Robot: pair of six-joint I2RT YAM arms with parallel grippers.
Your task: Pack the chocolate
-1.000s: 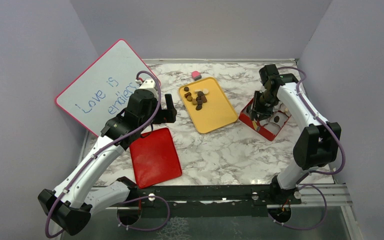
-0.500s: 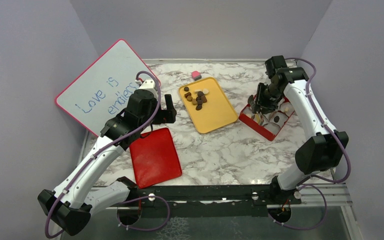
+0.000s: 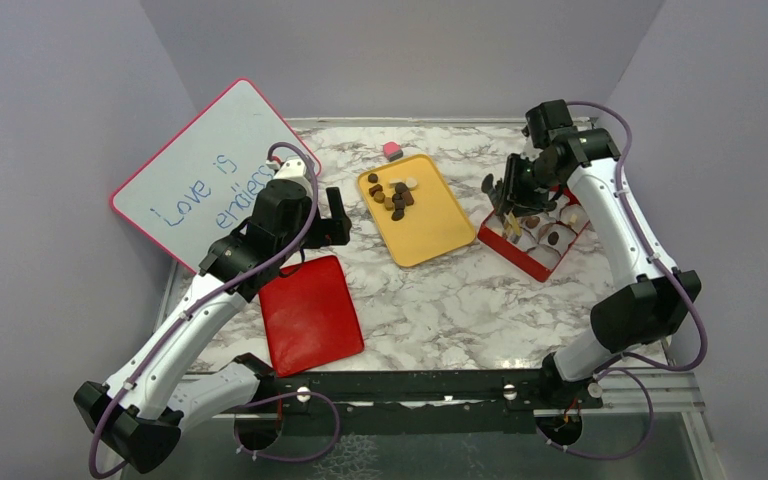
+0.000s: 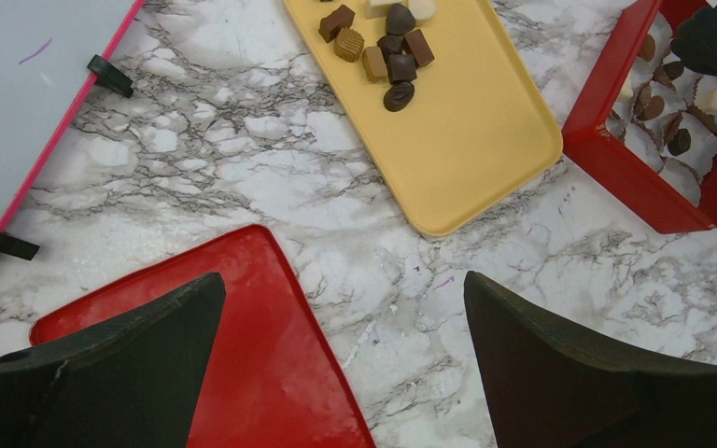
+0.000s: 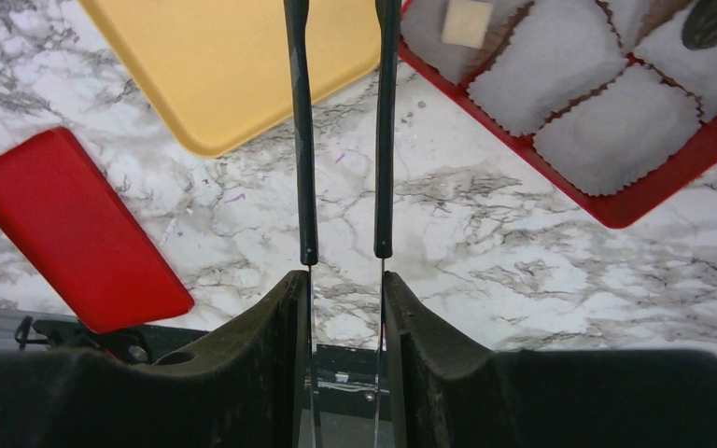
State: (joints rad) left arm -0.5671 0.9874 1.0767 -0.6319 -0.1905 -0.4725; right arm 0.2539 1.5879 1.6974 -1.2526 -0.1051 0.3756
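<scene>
Where the overhead camera looks down on the marble bench, most of the chocolate lies heaped at the far end of a yellow tray, and a pink cube sits just beyond the tray's far edge. The left tool hangs between a whiteboard and the tray, near the far edge of a flat red lid. The right tool hangs over the left end of a red box, whose white paper cups hold a few pieces.

From the left wrist, that tool's fingers stand wide apart with nothing between them, over the lid's corner and bare marble.

From the right wrist, the fingers are drawn close onto thin, dark-bladed tweezers. The blade tips run out of frame, so I cannot tell whether they carry anything. In the box, a cream piece sits in one cup and a dark one in another.
</scene>
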